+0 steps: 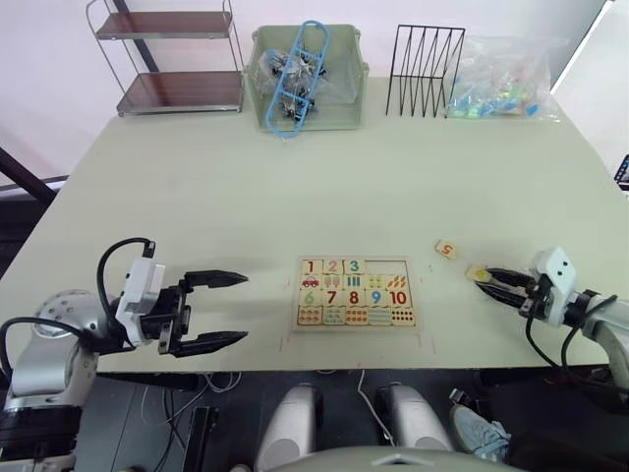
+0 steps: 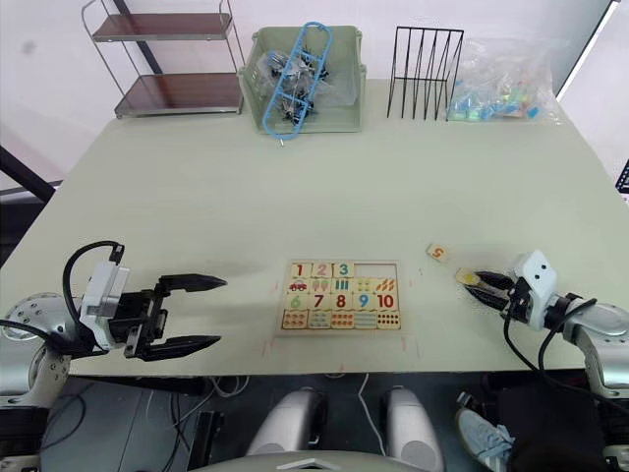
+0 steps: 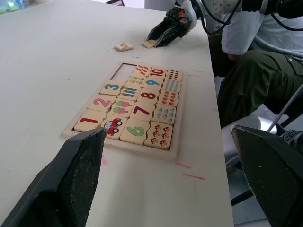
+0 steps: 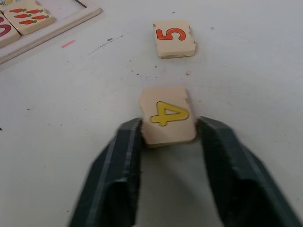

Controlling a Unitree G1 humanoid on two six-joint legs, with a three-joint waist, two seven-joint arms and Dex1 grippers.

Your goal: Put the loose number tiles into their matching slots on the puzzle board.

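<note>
Nearest the camera, the left gripper (image 1: 223, 310) hovers low over the table's (image 1: 246, 187) front edge, jaws spread wide and empty, left of the puzzle board (image 1: 355, 292); tiles 1, 2 and 3 fill the top row, with two slots (image 3: 124, 71) bare; to the board's right, the right gripper (image 4: 166, 142) pinches the yellow 4 tile (image 4: 166, 115) between its fingers; the red 5 tile (image 4: 174, 39) lies loose just beyond.

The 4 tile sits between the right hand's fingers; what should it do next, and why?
Probably lift the 4 tile and carry it toward the board. The right hand seems shut on it, and slots beside the 3 tile are empty.
</note>
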